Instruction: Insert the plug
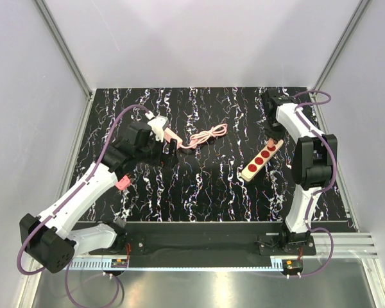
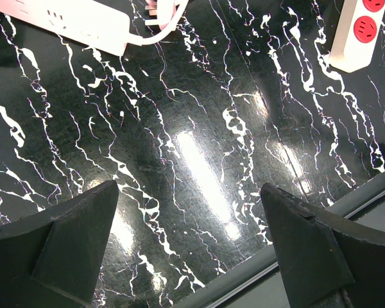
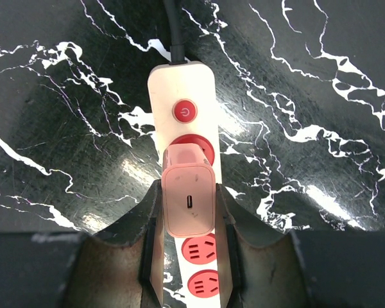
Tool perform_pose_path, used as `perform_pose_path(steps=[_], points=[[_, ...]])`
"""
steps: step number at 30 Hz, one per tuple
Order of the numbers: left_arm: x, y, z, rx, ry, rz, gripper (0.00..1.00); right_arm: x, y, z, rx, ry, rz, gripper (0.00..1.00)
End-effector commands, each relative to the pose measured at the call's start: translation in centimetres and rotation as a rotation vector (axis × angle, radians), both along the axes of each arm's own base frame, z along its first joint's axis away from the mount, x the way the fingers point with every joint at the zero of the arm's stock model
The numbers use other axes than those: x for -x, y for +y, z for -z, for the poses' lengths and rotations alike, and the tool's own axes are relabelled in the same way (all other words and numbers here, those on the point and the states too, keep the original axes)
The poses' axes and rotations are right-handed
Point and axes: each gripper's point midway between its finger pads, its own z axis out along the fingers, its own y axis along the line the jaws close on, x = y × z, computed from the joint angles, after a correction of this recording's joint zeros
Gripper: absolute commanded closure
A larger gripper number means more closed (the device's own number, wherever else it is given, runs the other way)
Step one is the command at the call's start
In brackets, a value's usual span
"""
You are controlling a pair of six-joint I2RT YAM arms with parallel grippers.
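right gripper (image 3: pixel 189 221): clamping the charger plug (image 3: pixel 188 186) by its sides
charger plug: sitting over the power strip (image 3: pixel 183 83) socket (image 3: pixel 204 142) nearest the power button (image 3: pixel 185 112)
step: probably seating the prongs
next: pressing straight down, squarely
left gripper (image 2: pixel 189 199): jaws standing apart, empty

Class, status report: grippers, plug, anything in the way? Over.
Left gripper open, empty. Right gripper shut on charger plug, at power strip socket; seating unclear. Nothing in the way.

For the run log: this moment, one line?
right hand: shut on charger | charger: over power strip socket | left hand: open, empty
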Motion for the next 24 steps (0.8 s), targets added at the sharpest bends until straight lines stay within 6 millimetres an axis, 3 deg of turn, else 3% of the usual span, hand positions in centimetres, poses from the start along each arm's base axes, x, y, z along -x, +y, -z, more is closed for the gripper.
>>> perform_pose_path(steps=[1, 24], points=[[-0.4, -0.3, -0.4, 0.002, -0.033, 0.013, 0.01, -0.8, -0.2, -0.1, 0.006, -0.029, -0.016, 1.00], [-0.7, 0.0, -0.4, -0.008, -0.041, 0.000, 0.01, 0.6, -0.8, 3.6, -0.032, 0.072, -0.036, 1.00]])
